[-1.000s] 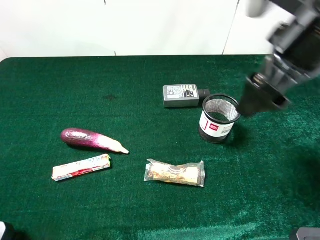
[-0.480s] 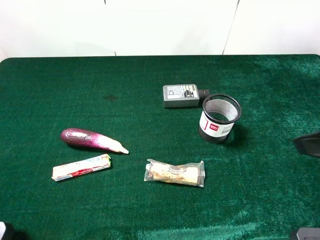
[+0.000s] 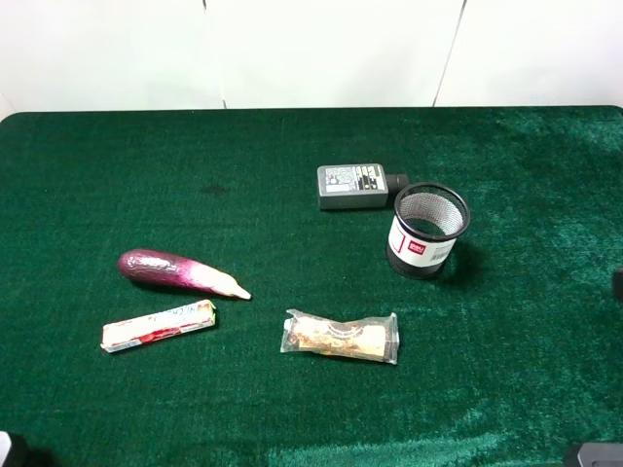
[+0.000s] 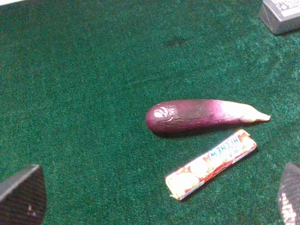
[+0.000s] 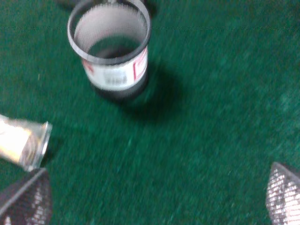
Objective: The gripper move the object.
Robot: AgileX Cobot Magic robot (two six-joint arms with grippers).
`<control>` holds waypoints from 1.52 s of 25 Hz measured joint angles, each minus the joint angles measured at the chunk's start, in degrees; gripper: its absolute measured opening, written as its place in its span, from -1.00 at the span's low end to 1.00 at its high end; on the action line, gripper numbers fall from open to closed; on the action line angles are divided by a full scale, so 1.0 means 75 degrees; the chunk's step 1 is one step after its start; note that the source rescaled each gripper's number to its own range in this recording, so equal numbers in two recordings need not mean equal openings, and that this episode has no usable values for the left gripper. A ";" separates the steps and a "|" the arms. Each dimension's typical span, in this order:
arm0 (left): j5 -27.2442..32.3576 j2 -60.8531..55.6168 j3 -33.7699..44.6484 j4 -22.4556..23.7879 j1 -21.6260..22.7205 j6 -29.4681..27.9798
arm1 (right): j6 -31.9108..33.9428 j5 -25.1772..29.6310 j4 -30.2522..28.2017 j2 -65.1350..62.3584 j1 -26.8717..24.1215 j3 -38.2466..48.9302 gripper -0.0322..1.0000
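Exterior high view: the green felt surface (image 3: 243,156) fills nearly the whole picture, with a white wall behind it. On it, toward the right and far side, a black mesh cup (image 3: 428,232) with a white label stands upright, and a grey power adapter (image 3: 352,186) lies flat just beside it, on its far left. The purple eggplant toy (image 3: 180,272) lies on its side toward the left, its pale tip pointing to the right and slightly nearer the camera. Near it, on the camera side, lies a red-and-white candy bar (image 3: 158,326), close but apart from it. A clear-wrapped tan snack bar (image 3: 341,336) lies further right, well apart from both. In the left wrist view the left claw (image 4: 154,197) is spread wide, its fingertips at opposite edges, nothing between them. The right wrist view, somewhat blurred, shows the right claw (image 5: 154,197) likewise spread wide and holding nothing.
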 joint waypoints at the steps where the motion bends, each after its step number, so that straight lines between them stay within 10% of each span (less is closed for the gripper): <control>1: 0.0000 0.0000 0.0000 0.0000 0.0000 0.0000 | 0.0000 -0.0009 0.0009 -0.0279 -0.0017 0.0000 1.00; 38: 0.0000 0.0000 0.0000 0.0007 0.0022 0.0000 | 0.0662 -0.0063 -0.0415 -0.2140 -0.0021 0.0024 1.00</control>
